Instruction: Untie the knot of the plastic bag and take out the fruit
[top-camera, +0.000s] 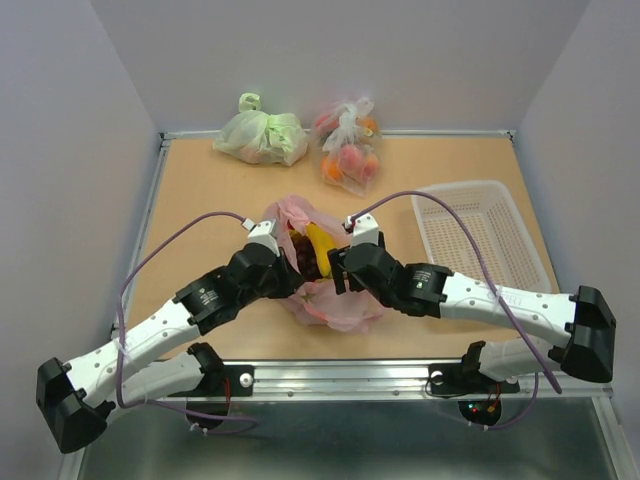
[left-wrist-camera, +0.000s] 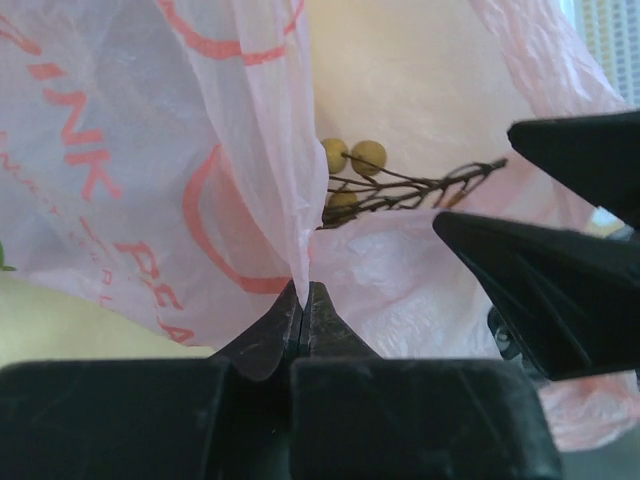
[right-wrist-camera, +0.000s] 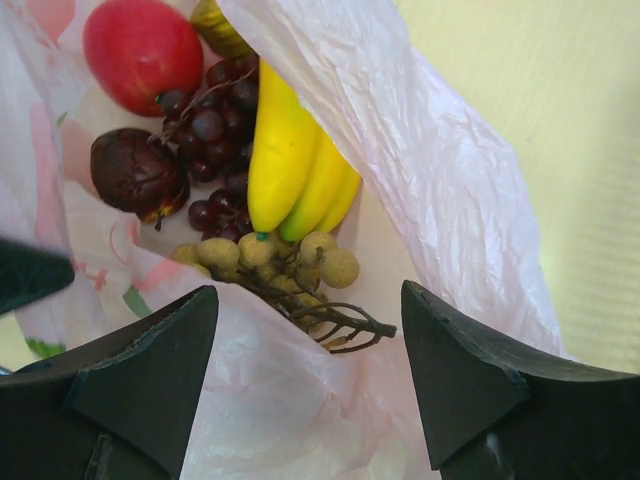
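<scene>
The pink plastic bag (top-camera: 330, 300) lies open at mid-table; no knot shows. My left gripper (left-wrist-camera: 303, 300) is shut on a thin fold of the bag's rim and holds it up at the bag's left side. My right gripper (right-wrist-camera: 310, 330) is open, its jaws wide apart over the bag's mouth, holding nothing. Inside the bag I see a yellow banana (right-wrist-camera: 290, 160), also in the top view (top-camera: 320, 245), a dark purple grape bunch (right-wrist-camera: 215, 140), a red round fruit (right-wrist-camera: 140, 50), a dark brown-red fruit (right-wrist-camera: 135, 172) and a twiggy bunch of small tan-green round fruits (right-wrist-camera: 290, 262).
A pale green bag (top-camera: 262, 135) and a clear bag of orange-red fruit (top-camera: 350, 150) lie at the table's far edge. A white plastic basket (top-camera: 480, 235) stands to the right of the pink bag.
</scene>
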